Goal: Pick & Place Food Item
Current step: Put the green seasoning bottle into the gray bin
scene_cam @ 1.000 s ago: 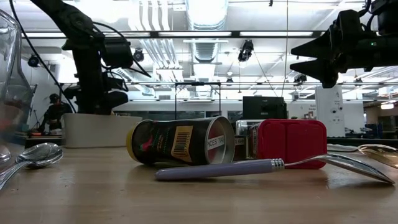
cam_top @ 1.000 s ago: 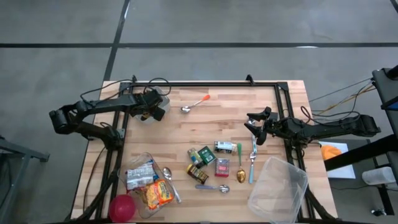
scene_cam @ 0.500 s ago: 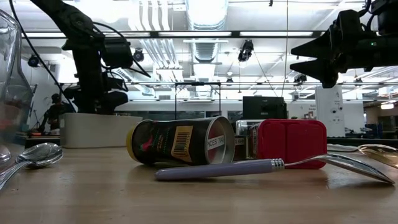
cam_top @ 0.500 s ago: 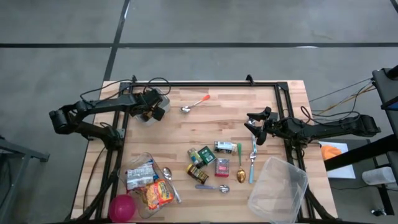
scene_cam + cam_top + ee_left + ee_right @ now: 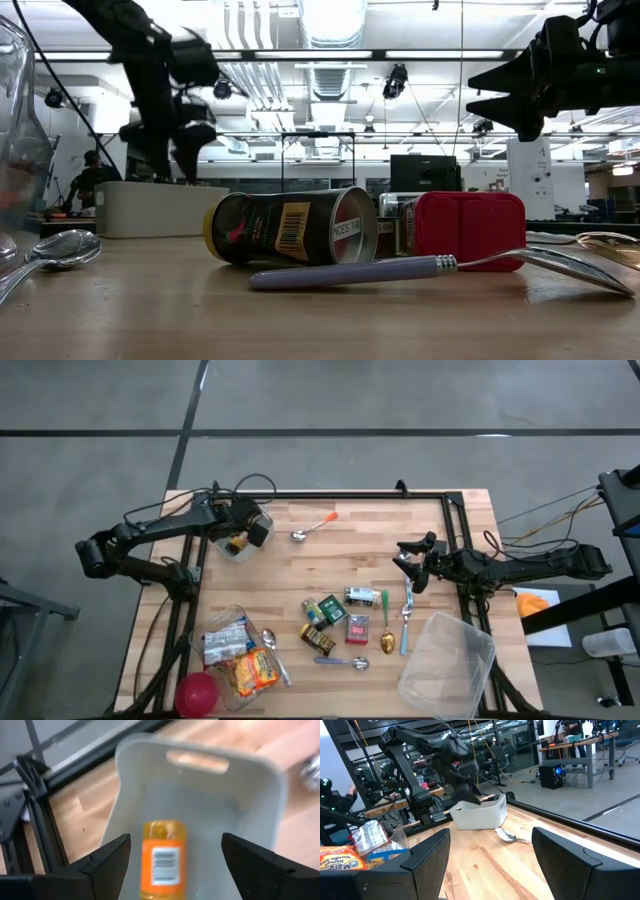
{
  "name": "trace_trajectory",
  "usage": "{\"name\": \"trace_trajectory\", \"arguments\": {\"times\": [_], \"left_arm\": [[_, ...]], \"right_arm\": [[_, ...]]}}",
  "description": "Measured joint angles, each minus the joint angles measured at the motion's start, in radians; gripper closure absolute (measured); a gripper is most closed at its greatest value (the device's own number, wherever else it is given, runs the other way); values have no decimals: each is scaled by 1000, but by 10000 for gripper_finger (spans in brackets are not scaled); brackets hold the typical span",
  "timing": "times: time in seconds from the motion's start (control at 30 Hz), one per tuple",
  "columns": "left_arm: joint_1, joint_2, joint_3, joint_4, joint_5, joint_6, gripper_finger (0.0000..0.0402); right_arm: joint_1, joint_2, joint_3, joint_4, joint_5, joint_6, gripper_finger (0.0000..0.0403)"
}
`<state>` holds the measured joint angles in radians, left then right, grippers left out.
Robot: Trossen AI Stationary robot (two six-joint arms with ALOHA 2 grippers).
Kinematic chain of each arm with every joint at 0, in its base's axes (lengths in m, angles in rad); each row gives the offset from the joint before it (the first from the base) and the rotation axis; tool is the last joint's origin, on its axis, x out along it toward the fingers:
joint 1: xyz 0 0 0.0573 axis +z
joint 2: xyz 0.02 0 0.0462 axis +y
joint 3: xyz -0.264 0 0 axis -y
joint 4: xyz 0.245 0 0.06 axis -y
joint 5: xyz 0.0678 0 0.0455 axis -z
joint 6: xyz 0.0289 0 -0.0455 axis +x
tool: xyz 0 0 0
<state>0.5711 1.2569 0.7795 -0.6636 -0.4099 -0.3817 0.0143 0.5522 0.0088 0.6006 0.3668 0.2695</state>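
Note:
A white bin (image 5: 238, 548) stands at the table's far left, and an orange food bottle (image 5: 164, 860) with a white label lies flat on its floor. My left gripper (image 5: 175, 837) hangs open above the bin, pointing down into it, its fingers apart on either side of the bottle and clear of it. In the low view it (image 5: 182, 130) is above the bin's rim (image 5: 160, 208). My right gripper (image 5: 405, 563) waits open above the table's right side, pointing level toward the left.
In the middle of the table lie small cans and packets (image 5: 330, 618), a red box (image 5: 468, 230) and several spoons (image 5: 385, 630). A spoon (image 5: 312, 528) lies near the bin. Clear containers (image 5: 450, 660), a noodle packet (image 5: 255, 672) and a red ball (image 5: 197, 693) sit along the near edge.
My left gripper has risen out of the white bin. The orange bottle now shows lying on the bin's floor, free of the fingers.

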Motion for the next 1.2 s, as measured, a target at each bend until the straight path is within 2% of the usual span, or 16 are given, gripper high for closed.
{"name": "trace_trajectory", "arguments": {"times": [0.17,0.3,0.43,0.6,0.77,1.1,1.2], "left_arm": [[-18,-30,68,0,44,0,89],[-79,-45,108,13,72,0,89],[-173,-45,138,37,69,28,89],[-321,-45,140,145,14,119,89],[-453,-43,133,236,16,183,89],[-630,-41,132,334,289,305,89],[-667,-5,132,360,336,373,89]], "right_arm": [[0,0,0,0,0,0,126],[0,0,0,0,0,0,126],[0,0,0,0,0,0,126],[0,0,0,0,0,0,126],[0,0,0,0,0,0,126],[0,0,0,0,0,0,126],[0,0,0,0,0,0,126]]}}
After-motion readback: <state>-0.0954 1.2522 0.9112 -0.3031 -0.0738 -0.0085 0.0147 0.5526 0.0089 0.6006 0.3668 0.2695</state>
